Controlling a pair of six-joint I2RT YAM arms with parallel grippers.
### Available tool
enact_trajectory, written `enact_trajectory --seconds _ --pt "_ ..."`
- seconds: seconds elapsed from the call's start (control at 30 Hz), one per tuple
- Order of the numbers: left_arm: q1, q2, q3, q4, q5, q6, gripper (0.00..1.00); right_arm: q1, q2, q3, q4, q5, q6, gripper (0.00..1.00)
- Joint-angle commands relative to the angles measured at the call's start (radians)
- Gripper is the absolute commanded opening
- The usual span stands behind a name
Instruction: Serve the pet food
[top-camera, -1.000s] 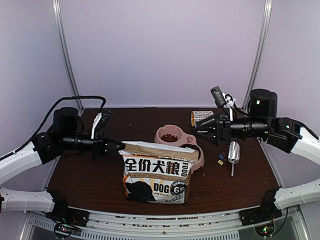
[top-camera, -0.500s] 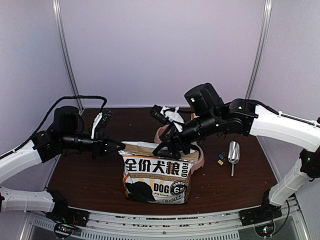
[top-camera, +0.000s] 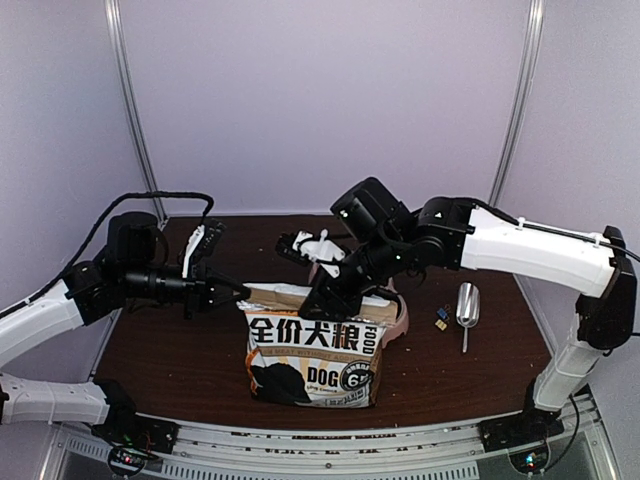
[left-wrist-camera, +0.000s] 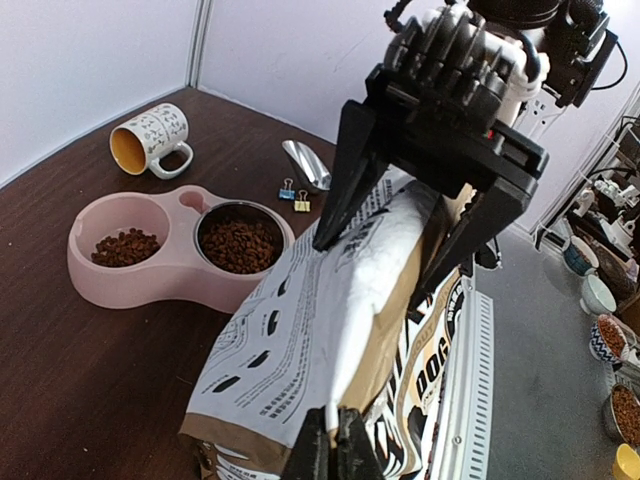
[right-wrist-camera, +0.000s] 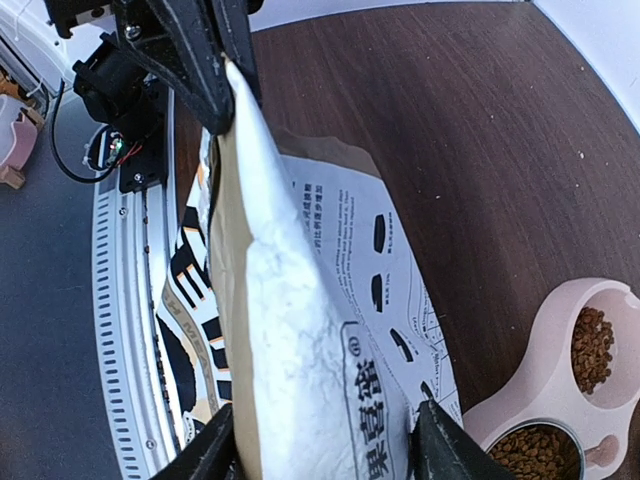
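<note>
Pinching the bag (left-wrist-camera: 300, 340) at bottom of frame with left fingers (left-wrist-camera: 312, 450), straddling its upper edge with right fingers (left-wrist-camera: 350, 170) spread (pet food (left-wrist-camera: 238, 245) in pink bowl (left-wrist-camera: 150, 280), left).

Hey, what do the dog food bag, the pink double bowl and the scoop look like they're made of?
The bag looks like shiny plastic film, creased, with printed white panels. The double bowl seems smooth moulded pink plastic. The scoop looks metal: shiny silver, reflective.
</note>
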Motion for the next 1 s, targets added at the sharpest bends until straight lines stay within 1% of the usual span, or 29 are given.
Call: enact_trajectory --seconds 0.0,0.13,0.23,0.3,0.4,0.47,0.53,0.6,0.73,0.77,0.8,0.87,0.93,0.97 --pt "0.016 -0.012 0.051 -0.011 0.02 0.043 0.0 -0.036 0.011 0.012 -0.023 -0.036 0.001 0.53" --pt "0.017 -0.014 0.065 -0.039 0.031 0.067 0.0 -0.072 0.007 -0.009 -0.01 -0.15 0.017 0.41" --pt "0.017 -0.002 0.079 -0.056 0.04 0.086 0.01 -0.09 0.005 -0.017 -0.002 -0.228 0.022 0.35" --pt "0.014 0.014 0.09 -0.064 0.048 0.095 0.07 -0.093 0.003 -0.02 0.005 -0.259 0.023 0.32" --pt "0.007 0.045 0.103 -0.065 0.061 0.1 0.26 -0.095 0.003 -0.019 0.008 -0.277 0.024 0.26" --pt "-0.002 0.064 0.111 -0.066 0.064 0.107 0.34 -0.1 0.004 -0.019 0.009 -0.292 0.025 0.23" --pt "-0.011 0.081 0.12 -0.07 0.064 0.118 0.41 -0.102 0.003 -0.02 0.01 -0.304 0.027 0.22" --pt "-0.013 0.098 0.127 -0.077 0.063 0.125 0.45 -0.104 0.003 -0.02 0.009 -0.31 0.029 0.22" --pt "-0.021 0.126 0.132 -0.095 0.059 0.141 0.47 -0.105 -0.002 -0.026 0.012 -0.324 0.03 0.25" --pt "-0.022 0.132 0.132 -0.099 0.058 0.143 0.46 -0.105 -0.003 -0.028 0.014 -0.329 0.032 0.26" --pt "-0.022 0.136 0.132 -0.1 0.06 0.144 0.41 -0.105 -0.002 -0.029 0.016 -0.333 0.033 0.27" --pt "-0.024 0.142 0.132 -0.098 0.073 0.143 0.25 -0.105 0.005 -0.028 0.023 -0.34 0.038 0.31" --pt "-0.023 0.146 0.131 -0.089 0.087 0.139 0.11 -0.105 0.013 -0.024 0.034 -0.348 0.05 0.38" --pt "-0.024 0.15 0.13 -0.086 0.094 0.135 0.05 -0.105 0.019 -0.023 0.043 -0.35 0.055 0.42"
